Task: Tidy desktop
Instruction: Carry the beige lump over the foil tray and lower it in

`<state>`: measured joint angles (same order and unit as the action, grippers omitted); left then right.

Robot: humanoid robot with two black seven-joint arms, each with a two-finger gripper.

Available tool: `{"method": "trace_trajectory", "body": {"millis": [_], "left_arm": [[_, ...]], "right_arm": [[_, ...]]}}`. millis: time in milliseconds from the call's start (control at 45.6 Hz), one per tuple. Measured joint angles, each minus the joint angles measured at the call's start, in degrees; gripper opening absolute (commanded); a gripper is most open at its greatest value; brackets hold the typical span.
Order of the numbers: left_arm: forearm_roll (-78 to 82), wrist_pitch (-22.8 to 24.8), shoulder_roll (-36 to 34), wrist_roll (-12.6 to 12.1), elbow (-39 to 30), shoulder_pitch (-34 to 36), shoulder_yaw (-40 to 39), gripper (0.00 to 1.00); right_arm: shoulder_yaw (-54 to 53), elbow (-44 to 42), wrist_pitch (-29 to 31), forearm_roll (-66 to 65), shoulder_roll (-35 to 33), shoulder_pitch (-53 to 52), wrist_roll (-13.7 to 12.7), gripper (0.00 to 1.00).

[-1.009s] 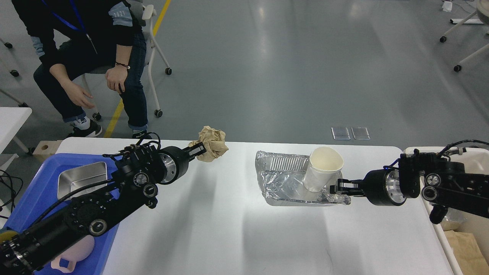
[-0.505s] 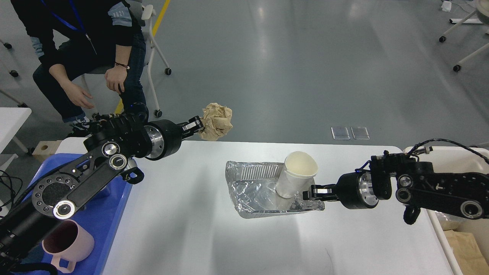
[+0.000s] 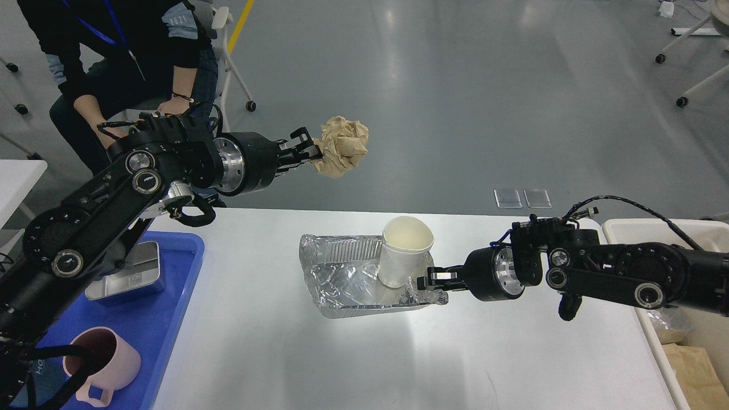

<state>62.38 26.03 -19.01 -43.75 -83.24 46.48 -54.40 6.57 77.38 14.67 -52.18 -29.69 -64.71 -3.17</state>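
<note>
Both arms have shifted since the earlier frames: the left arm has risen and carried its crumpled brown paper ball (image 3: 343, 146) up past the far edge of the large smooth white rectangular tabletop (image 3: 273, 341), while the right arm has carried the crinkled silver foil tray (image 3: 347, 285) leftward above the tabletop, away from the cream plastic bin (image 3: 632, 229) at the right edge. That tabletop fills the lower middle of the view, with the blue plastic tray (image 3: 171, 319) overlapping its left side. The left fingers (image 3: 310, 151) are clamped on the paper ball, held in the air. The right fingers (image 3: 428, 280) are closed on the foil tray's crumpled right rim. A white paper cup (image 3: 403, 250) leans inside the foil tray, mouth tipped toward the camera.

I judge the step to be clearing rubbish. The foil is thin and the cup stands loose, so the tray should travel level and slowly, or the cup may topple out. The paper ball is pinched by one edge; keep the squeeze firm until it is over a bin.

A steel rectangular tin (image 3: 128, 273) and a pink mug (image 3: 105, 356) sit in the blue tray. Faint marks on the tin and beside the mug are too small to read
</note>
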Motion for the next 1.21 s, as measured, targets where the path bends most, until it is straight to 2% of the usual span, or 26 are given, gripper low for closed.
{"method": "trace_trajectory", "body": {"millis": [176,483,571,1207], "left_arm": [[-2.0,1.4,2.5,-1.7,0.5,1.9,0.6,0.18],[-3.0,4.6,8.4,-9.3,0.9,1.5,1.4,0.18],[-3.6,5.0,8.9,-10.8,1.0,1.4,1.5,0.18],[-7.4,9.2,8.0,-11.3,0.9,1.1,1.6,0.18]], "right_arm": [[0.0,-1.5,0.0,0.4,0.9,-0.4,-0.1,0.00],[1.4,-2.0,-0.1,0.4,0.7,-0.7,-0.1,0.00],[1.4,-2.4,-0.1,0.4,0.5,-0.7,-0.1,0.00],[1.5,-6.9,0.0,0.7,1.0,0.3,-0.1,0.00]]}}
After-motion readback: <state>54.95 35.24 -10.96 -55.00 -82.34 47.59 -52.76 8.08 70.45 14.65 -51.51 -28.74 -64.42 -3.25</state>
